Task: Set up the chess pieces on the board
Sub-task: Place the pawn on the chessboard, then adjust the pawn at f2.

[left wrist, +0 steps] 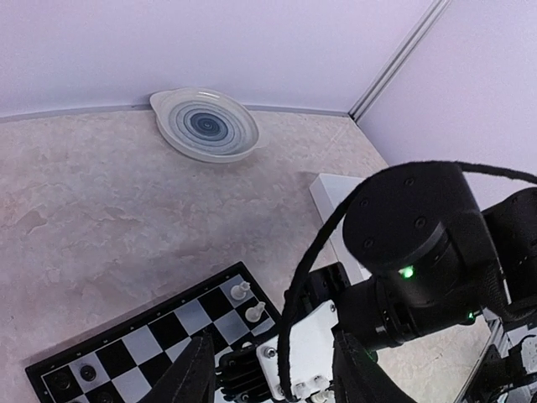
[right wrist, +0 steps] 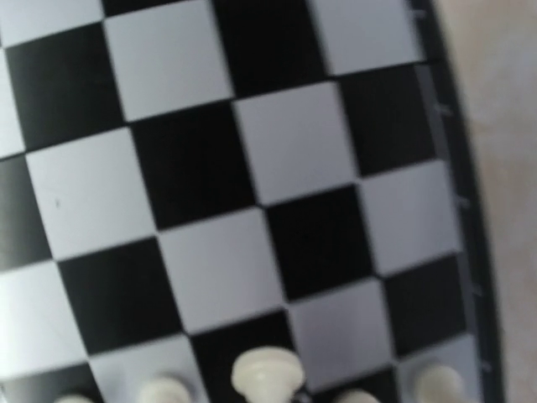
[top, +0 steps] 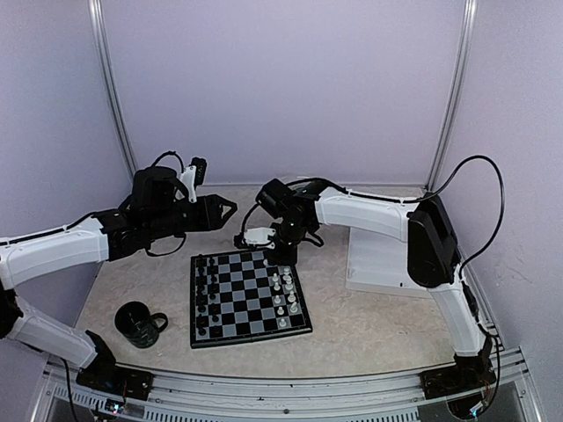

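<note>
1. Right fingers (top: pixel 284 251), pressed together, hang low over the far edge of the board (top: pixel 247 297).
2. Black chess pieces (top: pixel 206 294) line its left side, white chess pieces (top: pixel 283 294) its right.
3. Left fingers (left wrist: pixel 194 376) stand apart above the tabletop (top: pixel 369 325), beyond the board's far-left corner.
4. Dark mug (top: pixel 139 323) sits left of the board, white tray (top: pixel 378 264) right.

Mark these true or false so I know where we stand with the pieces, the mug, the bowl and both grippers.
1. Black pieces fill the board's left side and white pieces its right. True.
2. The mug stands on the board. False: it stands on the table, left of the board.
3. The left gripper clamps a white piece. False: it is open and empty.
4. A striped bowl sits by the back wall. True.
5. The right gripper hovers over the white tray. False: it is over the board's far edge.
</note>
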